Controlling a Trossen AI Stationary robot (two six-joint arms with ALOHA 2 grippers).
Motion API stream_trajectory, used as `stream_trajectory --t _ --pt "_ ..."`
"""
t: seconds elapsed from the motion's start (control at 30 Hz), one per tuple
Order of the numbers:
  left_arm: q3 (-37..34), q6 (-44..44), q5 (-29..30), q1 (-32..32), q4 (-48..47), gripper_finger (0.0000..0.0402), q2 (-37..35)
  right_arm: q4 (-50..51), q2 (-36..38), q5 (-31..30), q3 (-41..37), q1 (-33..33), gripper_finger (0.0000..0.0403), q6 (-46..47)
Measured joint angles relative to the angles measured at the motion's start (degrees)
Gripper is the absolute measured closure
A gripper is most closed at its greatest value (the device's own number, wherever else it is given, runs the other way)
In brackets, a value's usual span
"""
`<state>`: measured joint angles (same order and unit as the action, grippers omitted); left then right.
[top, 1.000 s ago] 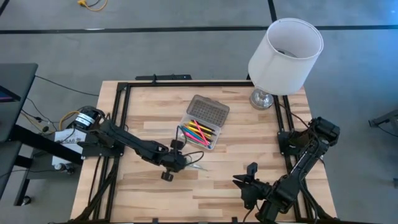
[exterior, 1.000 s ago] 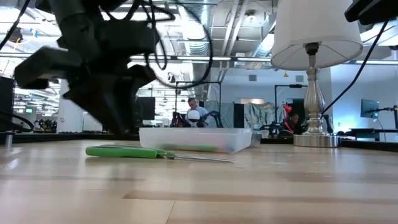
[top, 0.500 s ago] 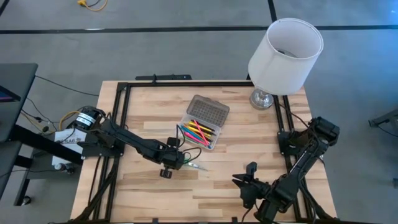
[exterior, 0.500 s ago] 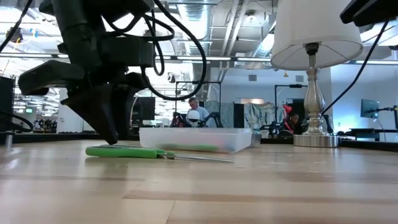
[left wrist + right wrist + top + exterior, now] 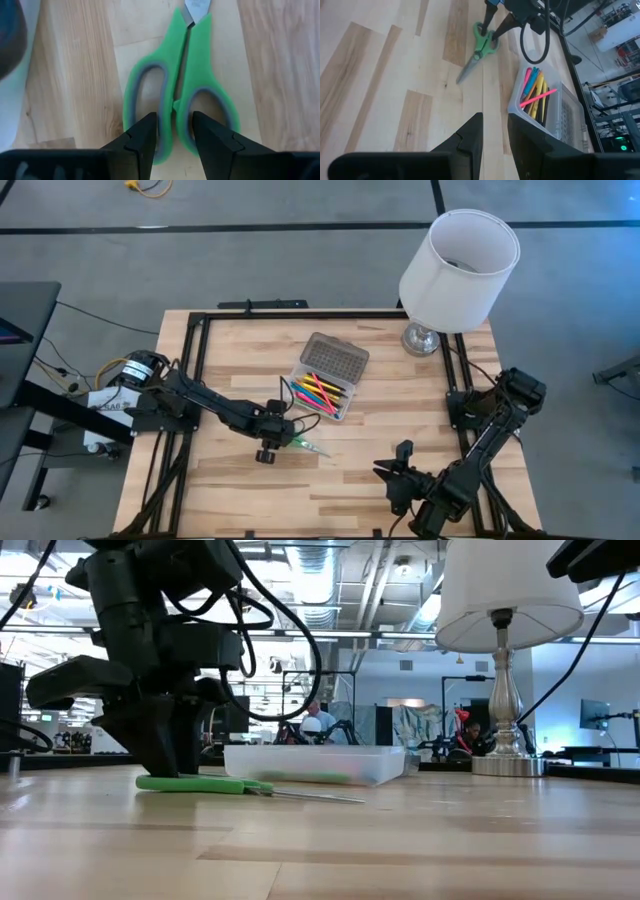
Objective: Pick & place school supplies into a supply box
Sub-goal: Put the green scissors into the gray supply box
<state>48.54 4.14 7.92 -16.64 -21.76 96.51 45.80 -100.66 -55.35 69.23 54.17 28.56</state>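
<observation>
The left gripper (image 5: 172, 131) has come down from beside the supply box (image 5: 326, 380) onto the scissors (image 5: 179, 85), its fingers spread and planted in the two green, grey-lined handle loops. The scissors lie flat on the table (image 5: 230, 490), blades closed, pointing away from it. The right gripper (image 5: 494, 131) waits apart, slightly parted.

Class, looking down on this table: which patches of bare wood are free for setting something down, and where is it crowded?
Free: the wood between the supply box and the table's left rail, and the front strip between the scissors and the right gripper. Crowded: around the box, where the left gripper is at the scissors, and the lamp corner.
</observation>
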Motion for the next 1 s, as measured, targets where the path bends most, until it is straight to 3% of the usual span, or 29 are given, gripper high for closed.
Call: stream_trajectory --t 0.4,0.7,1.0 --pt "-0.3 1.1 -0.2 -0.1 -0.1 0.0328 0.0 0.0 0.0 0.0 0.0 -0.1 0.0317 0.0" --pt "-0.4 1.1 -0.1 0.0 -0.1 0.0302 0.1 0.0 0.0 0.0 0.0 -0.1 0.0317 0.0" --pt "-0.4 1.1 -0.1 0.0 -0.1 0.0311 0.2 0.0 0.0 0.0 0.0 -0.1 0.0317 0.0"
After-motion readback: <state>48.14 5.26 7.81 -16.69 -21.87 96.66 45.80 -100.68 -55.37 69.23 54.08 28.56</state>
